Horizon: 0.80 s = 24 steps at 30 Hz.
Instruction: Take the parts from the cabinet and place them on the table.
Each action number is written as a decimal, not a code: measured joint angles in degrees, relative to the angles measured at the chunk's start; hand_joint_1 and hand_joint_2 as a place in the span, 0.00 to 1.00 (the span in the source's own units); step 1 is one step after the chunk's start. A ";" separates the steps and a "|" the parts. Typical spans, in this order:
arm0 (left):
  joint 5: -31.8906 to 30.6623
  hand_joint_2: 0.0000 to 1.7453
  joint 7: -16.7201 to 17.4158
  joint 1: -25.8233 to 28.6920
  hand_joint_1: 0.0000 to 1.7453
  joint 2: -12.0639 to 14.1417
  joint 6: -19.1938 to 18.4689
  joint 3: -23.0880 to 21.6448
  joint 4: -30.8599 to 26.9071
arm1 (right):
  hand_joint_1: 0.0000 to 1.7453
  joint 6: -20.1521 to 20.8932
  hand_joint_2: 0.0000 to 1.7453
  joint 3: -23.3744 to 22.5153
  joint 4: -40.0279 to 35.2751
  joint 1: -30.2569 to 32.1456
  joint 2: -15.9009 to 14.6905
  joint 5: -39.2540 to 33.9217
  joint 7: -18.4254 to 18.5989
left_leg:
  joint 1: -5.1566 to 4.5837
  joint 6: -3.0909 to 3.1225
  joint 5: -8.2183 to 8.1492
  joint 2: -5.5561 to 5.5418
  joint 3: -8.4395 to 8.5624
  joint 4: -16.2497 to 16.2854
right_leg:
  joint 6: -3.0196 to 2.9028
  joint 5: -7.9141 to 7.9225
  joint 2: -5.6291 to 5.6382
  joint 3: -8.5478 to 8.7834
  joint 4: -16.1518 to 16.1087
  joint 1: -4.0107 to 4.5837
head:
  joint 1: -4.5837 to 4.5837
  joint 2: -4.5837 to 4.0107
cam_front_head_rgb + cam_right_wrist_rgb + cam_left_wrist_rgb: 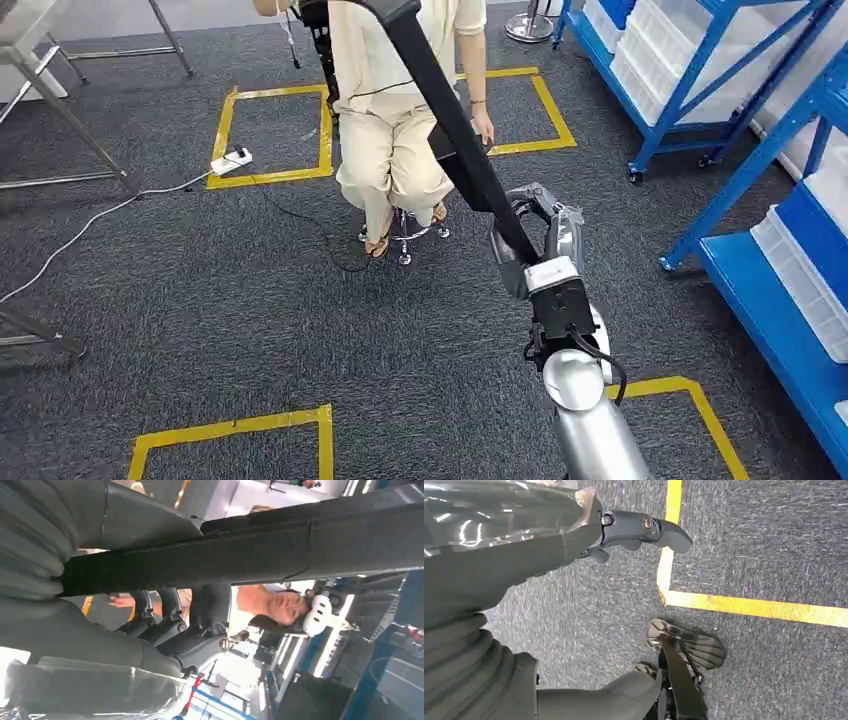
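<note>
Nearest: right arm, silver, rising from the lower edge. The right hand has its fingers wrapped round a long black part, held off the floor and slanting far-left toward a seated person. Judged step: carrying the part from the blue shelving, right, to the table. Next: turn to find a table; only grey legs show far left. Part's upper end cut off. Left hand hangs over the carpet, fingers loosely extended, holding nothing.

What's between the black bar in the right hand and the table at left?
Nothing tall, only a power strip and a white cable on the carpet. But the seated person is right beside the bar, near its far end.
</note>
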 joint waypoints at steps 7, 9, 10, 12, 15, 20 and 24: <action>-3.13 1.00 0.33 -0.13 0.00 0.07 -0.61 -1.55 -0.02 | 1.00 -0.53 1.00 -1.12 -1.86 3.06 -1.16 2.10 2.03 | -0.20 -0.15 5.29 4.80 6.19 -11.33 | 0.43 -0.98 -3.95 0.66 0.16 0.82 | -0.09 0.02; -4.00 1.00 -0.24 -0.17 0.00 0.02 -1.09 -2.41 0.00 | 1.00 -0.31 1.00 -2.21 -2.51 3.59 -2.67 1.75 2.21 | -0.43 0.73 5.40 3.08 5.94 -11.36 | 0.90 -1.19 -4.91 0.80 0.04 1.05 | 0.42 0.02; -4.31 1.00 -0.50 -0.09 0.00 -0.02 -1.25 -2.65 0.00 | 1.00 -0.22 1.00 -2.56 -2.56 3.79 -3.28 1.33 2.10 | -0.69 1.05 5.35 2.63 5.91 -11.39 | 1.22 -1.21 -5.35 0.97 -0.15 1.05 | 0.48 0.00; -4.44 1.00 -1.27 0.06 0.00 -0.19 -1.46 -2.93 0.00 | 1.00 0.22 1.00 -3.47 -2.60 4.35 -5.04 0.03 1.31 | -0.16 2.17 5.88 1.34 6.57 -12.23 | 2.12 -1.89 -4.93 0.83 0.39 1.11 | 0.48 0.02; -4.90 1.00 -2.03 -0.24 0.00 -0.31 -1.18 -3.41 -0.02 | 1.00 0.72 1.00 -4.37 -2.49 4.92 -7.15 -1.47 -0.24 | -0.43 3.02 5.89 -0.23 6.62 -12.25 | 1.20 -6.86 -0.28 -3.92 11.00 0.55 | 0.68 0.00; -3.06 1.00 -3.71 -0.40 0.00 -0.31 -1.92 -3.32 -0.02 | 1.00 0.98 1.00 -4.29 0.32 3.90 -8.26 -3.12 -0.76 | -0.58 3.06 5.86 -4.19 6.79 -12.15 | 2.83 -4.11 0.76 -5.02 10.41 0.42 | 0.83 0.02; -3.08 1.00 -4.50 -0.73 0.00 -0.26 -2.67 -3.30 -0.02 | 1.00 0.87 1.00 -3.76 4.41 0.11 -8.15 -4.67 -1.72 | -0.82 2.08 5.91 -6.31 6.31 -11.84 | 2.45 -0.25 3.27 -0.69 0.71 0.20 | 0.66 0.02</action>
